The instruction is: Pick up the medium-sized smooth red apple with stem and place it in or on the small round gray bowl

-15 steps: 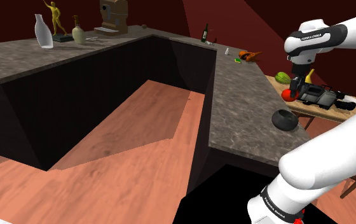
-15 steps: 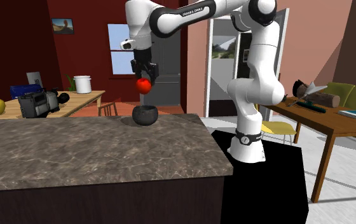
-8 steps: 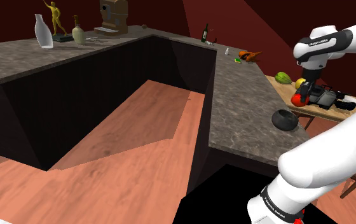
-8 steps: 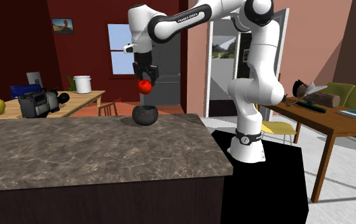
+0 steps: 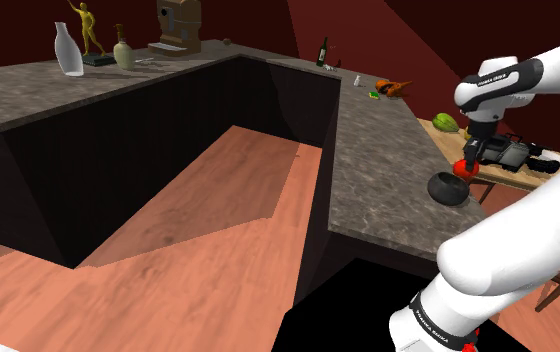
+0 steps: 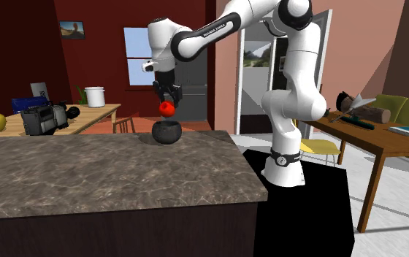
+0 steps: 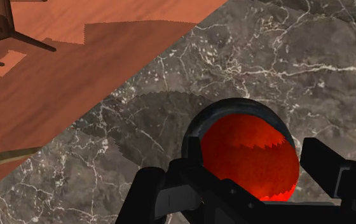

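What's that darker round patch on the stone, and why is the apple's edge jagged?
Wrist view: a soft shadow on the counter beside the bowl; the apple has a saw-toothed edge, likely a rendering flaw. Shoulder view: a hard-edged shadow crosses the floor.

My fingers [image 7: 335,181] are plain black; the apple [image 7: 250,158] clasped between them is bright red, its skin faintly mottled with darker red; the bowl [image 7: 197,126] under it is dark grey, close to black, with a paler grey rim; the bench [image 7: 297,57] is grey-brown stone, veined all over with thin white lines; the floor [image 7: 75,70] beside it is reddish-brown wood grain; my arm [image 6: 298,73] is white with dark joints; the wall [image 6: 101,36] behind is deep red.
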